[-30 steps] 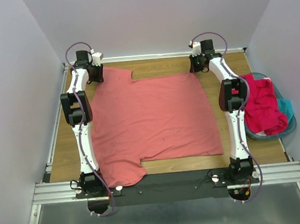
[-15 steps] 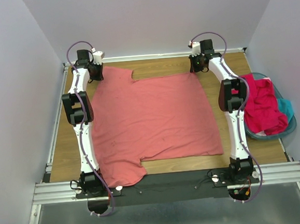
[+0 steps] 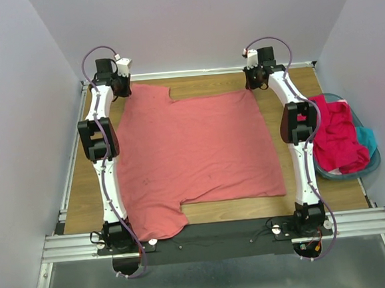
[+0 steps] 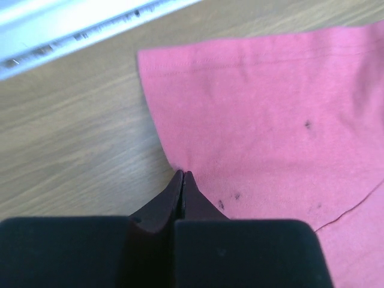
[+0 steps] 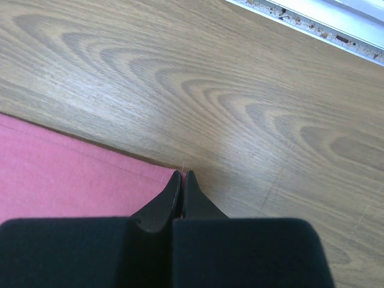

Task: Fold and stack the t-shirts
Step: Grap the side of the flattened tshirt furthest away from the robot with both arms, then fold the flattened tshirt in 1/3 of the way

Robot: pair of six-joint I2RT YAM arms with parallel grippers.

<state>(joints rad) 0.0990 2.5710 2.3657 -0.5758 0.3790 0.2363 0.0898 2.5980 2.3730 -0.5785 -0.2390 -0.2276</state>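
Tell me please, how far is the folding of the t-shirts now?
Done: the salmon-pink t-shirt lies spread flat on the table. In hand: the left gripper and right gripper pinch its far end, shut. Remaining: no fold made yet; the magenta-red t-shirt lies in the teal basket.

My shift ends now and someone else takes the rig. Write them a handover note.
The left hand is shut on the salmon-pink shirt at its far sleeve edge; the right hand is shut on its far right corner.
That shirt lies spread flat on the table, unfolded.
The magenta-red shirt and the teal shirt are heaped in the basket, right side.
Done: spreading. Left: fold all three, stack.
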